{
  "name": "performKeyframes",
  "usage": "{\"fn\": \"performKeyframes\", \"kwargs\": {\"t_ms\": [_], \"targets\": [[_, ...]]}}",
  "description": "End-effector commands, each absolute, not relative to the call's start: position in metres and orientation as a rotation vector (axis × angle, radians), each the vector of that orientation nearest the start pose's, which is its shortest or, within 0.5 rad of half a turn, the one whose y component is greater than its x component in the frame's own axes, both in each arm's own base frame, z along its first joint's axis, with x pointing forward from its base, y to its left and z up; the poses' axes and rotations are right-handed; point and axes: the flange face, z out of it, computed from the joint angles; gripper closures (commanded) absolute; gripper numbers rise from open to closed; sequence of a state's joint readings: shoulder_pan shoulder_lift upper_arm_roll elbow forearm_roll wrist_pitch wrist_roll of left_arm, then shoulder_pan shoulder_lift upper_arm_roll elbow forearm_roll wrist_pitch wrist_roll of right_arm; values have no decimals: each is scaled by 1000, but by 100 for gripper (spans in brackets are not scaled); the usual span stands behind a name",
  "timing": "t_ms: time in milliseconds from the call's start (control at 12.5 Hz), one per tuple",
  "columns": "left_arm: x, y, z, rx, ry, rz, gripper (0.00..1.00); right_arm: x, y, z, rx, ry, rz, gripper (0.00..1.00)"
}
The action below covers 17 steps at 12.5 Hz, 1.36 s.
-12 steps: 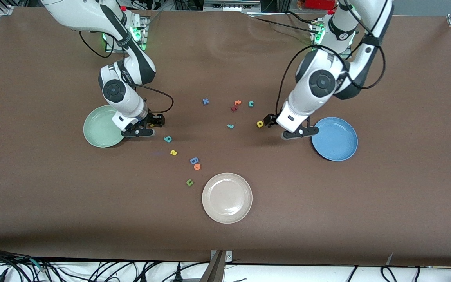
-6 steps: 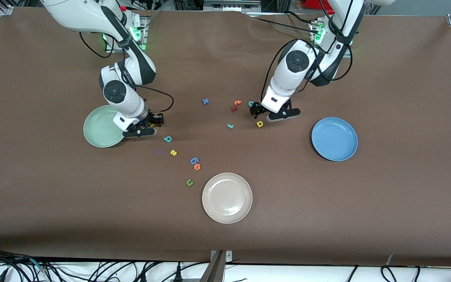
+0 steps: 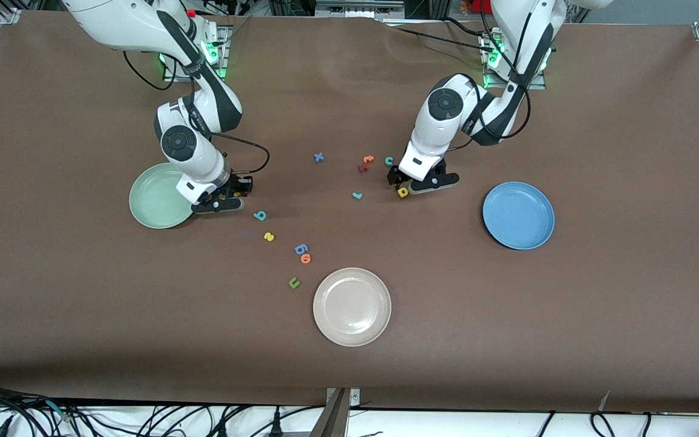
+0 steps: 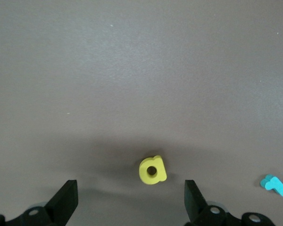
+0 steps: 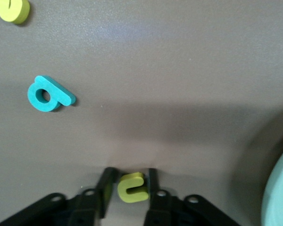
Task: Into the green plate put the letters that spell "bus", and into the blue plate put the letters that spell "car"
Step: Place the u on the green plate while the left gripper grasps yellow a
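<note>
Two plates wait unfilled: the green plate (image 3: 156, 203) at the right arm's end of the table, the blue plate (image 3: 518, 215) at the left arm's end. The left gripper (image 3: 415, 184) has swung away from the blue plate and now hangs, jaws wide apart, over the yellow "a" (image 4: 153, 170), which lies on the table between its fingers. The right gripper (image 5: 128, 187), beside the green plate, is closing its jaws onto the yellow "s" (image 5: 131, 187). Judging by this, the last "bus" letter is being gripped and the "a" of "car" comes next. The teal "b" (image 5: 49, 94) lies near.
</note>
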<state>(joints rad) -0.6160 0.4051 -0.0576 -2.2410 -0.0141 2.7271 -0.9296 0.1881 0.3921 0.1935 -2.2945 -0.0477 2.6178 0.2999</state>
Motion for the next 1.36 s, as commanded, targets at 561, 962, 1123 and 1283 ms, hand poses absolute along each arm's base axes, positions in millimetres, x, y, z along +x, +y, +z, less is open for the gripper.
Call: {"fn": "performKeyframes", "kwargs": {"t_ms": [561, 962, 1123, 1283], "targets": [[458, -376, 181, -3083, -436, 29, 9, 508, 172, 250, -3150, -131, 80, 100], [459, -375, 181, -3082, -438, 28, 33, 530, 78, 278, -3198, 5, 148, 100], [459, -375, 178, -3079, -438, 33, 40, 532, 28, 255, -3211, 36, 222, 100], [458, -375, 176, -3077, -435, 36, 43, 530, 5, 232, -3218, 33, 283, 100]]}}
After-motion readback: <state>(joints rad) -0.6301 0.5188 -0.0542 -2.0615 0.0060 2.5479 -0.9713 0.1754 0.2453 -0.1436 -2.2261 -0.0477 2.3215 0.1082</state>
